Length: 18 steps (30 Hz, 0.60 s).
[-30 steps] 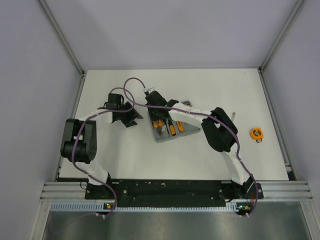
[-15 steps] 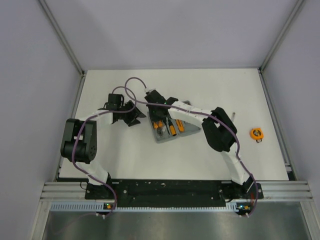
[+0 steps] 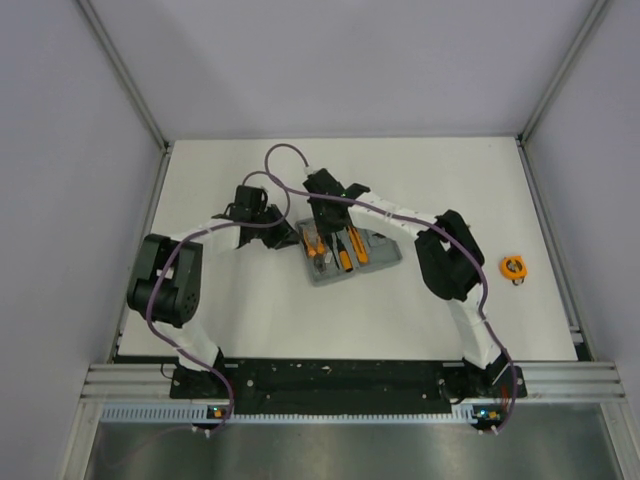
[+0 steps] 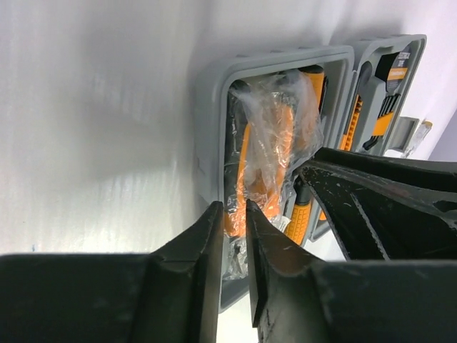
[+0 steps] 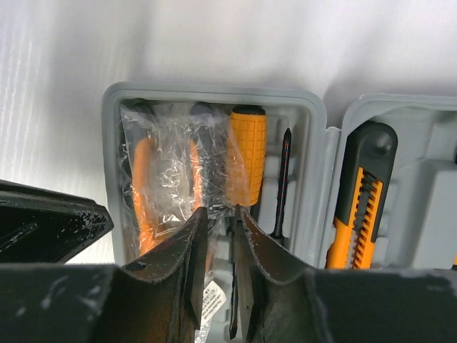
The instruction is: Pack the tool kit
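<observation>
The grey case (image 3: 383, 258) lies open in the middle of the top view, on the white table (image 3: 250, 320). Its two halves are flat, so the moulded slots face up and tools can be laid in from above. Both arms bend inward and meet over its left half, probably because that half is the one being filled.

In the right wrist view the right gripper (image 5: 220, 214) sits at the bottom centre. Its jaws are drawn close, and a thin dark shaft runs down between them. The shaft seems to belong to a screwdriver (image 5: 247, 153), whose orange handle is just above. Taking it by the shaft would leave the thick handle free to go into its slot, which is likely the reason for this aim. The left gripper (image 4: 234, 207), at the bottom of the left wrist view, has its jaws almost together over the crumpled plastic film (image 4: 275, 136). Whether they pinch the film or nothing cannot be told.

By count, there is one case with two halves. There is one pair of pliers (image 5: 146, 186), with two orange handles under the film. There are two orange-handled screwdrivers with dark shafts, lying opposite ways. One orange-and-black knife (image 5: 360, 207) lies in the other half, where the other tools are too small to count. One round tape measure (image 3: 513, 267) rests near the right edge of the table, well apart from the case, so it is not yet packed.
</observation>
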{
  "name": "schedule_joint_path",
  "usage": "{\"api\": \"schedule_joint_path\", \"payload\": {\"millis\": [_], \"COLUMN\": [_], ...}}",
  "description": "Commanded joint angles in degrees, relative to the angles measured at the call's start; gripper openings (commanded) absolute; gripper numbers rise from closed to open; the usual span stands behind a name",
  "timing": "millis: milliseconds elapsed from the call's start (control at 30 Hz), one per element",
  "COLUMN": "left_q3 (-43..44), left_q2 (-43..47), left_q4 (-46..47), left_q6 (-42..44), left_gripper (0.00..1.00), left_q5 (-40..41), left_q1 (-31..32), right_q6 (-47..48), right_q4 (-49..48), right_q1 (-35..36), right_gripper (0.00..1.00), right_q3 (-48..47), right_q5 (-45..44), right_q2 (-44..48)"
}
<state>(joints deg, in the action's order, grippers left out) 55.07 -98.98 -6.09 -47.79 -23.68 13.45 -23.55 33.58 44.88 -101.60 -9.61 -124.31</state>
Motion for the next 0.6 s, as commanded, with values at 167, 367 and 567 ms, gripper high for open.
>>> {"api": "schedule_joint_path", "payload": {"millis": [167,367,567], "left_q3": [5.7,8.8,9.4], "left_q2": [-1.6,-3.2,-5.7], "left_q4": [-1.1,-5.9,-8.0], "left_q6": [-1.3,-0.1,-0.3], "left_gripper": [0.15,0.15,0.15], "left_q5": [6.8,13.5,15.9], "left_q1": [3.6,5.5,6.8], "right_q6": [2.0,1.8,0.9], "right_q4": [-2.2,-3.1,-3.2], "right_q1": [-0.1,-0.1,-0.1], "right_gripper": [0.17,0.17,0.16], "right_q3": [0.6,1.1,1.9], "right_q5": [3.1,4.4,5.4], "right_q2": [1.4,1.2,-0.1]}}
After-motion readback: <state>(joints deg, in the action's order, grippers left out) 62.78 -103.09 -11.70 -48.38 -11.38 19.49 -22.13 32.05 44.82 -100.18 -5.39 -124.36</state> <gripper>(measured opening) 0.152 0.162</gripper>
